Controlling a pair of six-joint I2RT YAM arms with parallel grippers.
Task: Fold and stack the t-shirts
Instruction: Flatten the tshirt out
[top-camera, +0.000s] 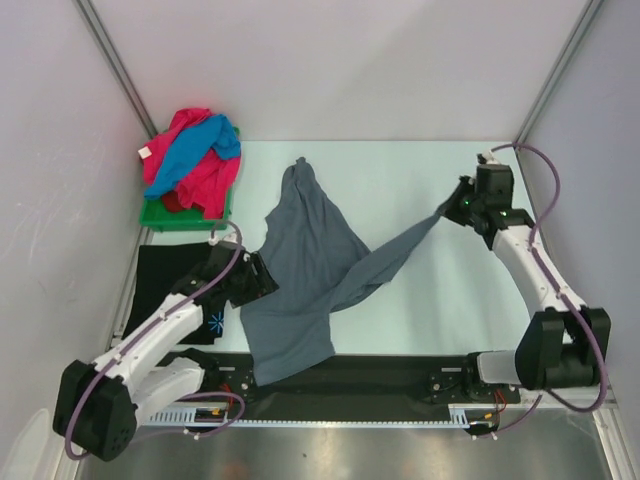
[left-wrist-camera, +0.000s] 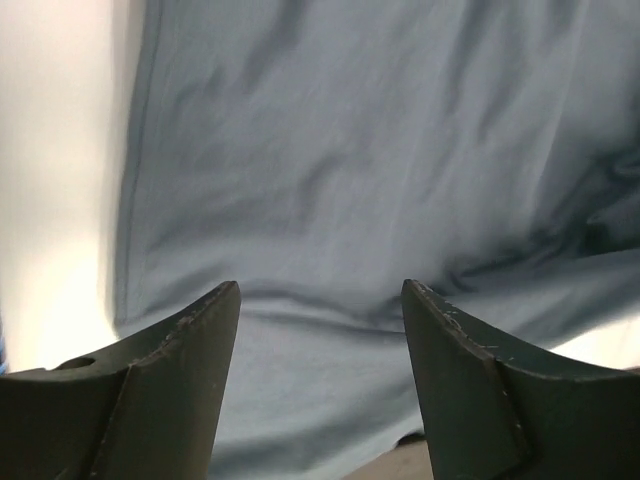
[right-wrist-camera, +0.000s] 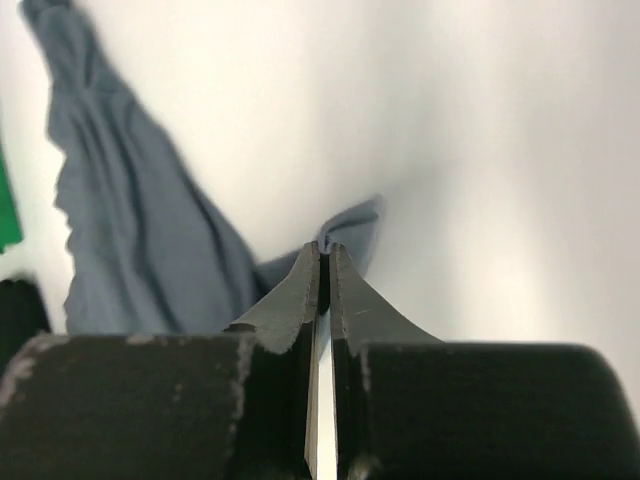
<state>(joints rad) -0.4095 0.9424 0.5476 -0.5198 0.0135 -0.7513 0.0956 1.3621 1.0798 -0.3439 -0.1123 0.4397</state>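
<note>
Top external: black t-shirt (top-camera: 160, 275), blue-white print (top-camera: 216, 322)

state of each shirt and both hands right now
grey shirt: unfolded, rumpled on the table, one end stretched to the right hand
black shirt: lying flat at the left, partly under the left arm
pink shirt and blue shirt: bunched together, unfolded, on the tray
left hand: open, over the grey shirt
right hand: shut on the grey shirt's end
</note>
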